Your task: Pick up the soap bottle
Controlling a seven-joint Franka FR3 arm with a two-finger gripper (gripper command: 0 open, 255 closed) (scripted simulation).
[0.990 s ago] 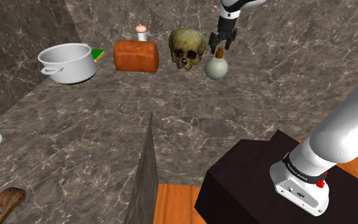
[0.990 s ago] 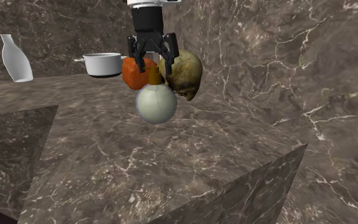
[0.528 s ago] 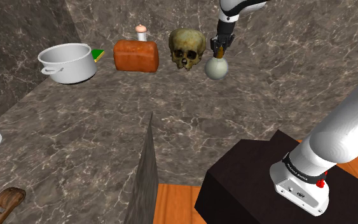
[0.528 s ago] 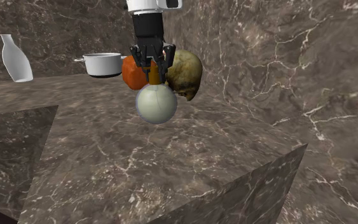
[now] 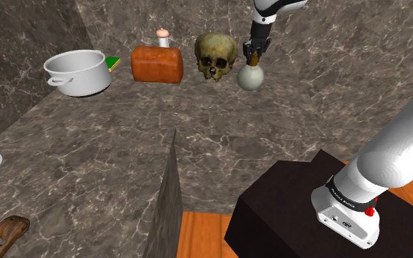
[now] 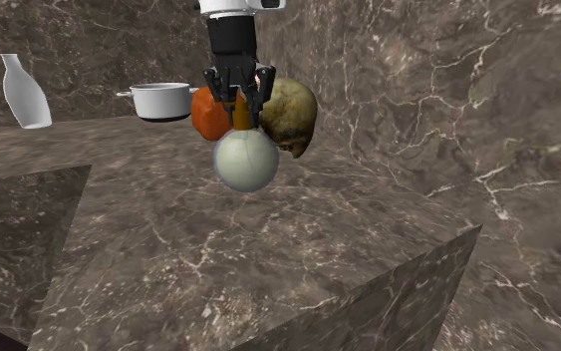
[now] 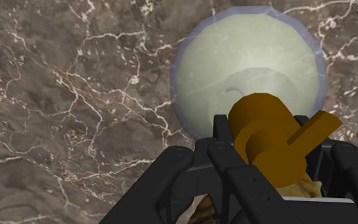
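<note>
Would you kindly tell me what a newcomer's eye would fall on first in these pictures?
A yellowed skull stands out at the back of the marble counter. Beside it the black pincer clasps the brown pump of a round, pale bottle. Toward the shoulder view's left sit an orange block and a white pot.

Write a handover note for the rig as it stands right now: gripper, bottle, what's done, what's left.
Gripper: shut on the soap bottle, clasping its orange-brown pump from above.
Soap bottle: upright, round pale body, over the marble counter near the back wall. The skull is close on the shoulder view's left.
Done: approach and grasp.
Left: lift straight up. I can't tell whether the base has cleared the counter. Probably keep clear of the skull.
</note>
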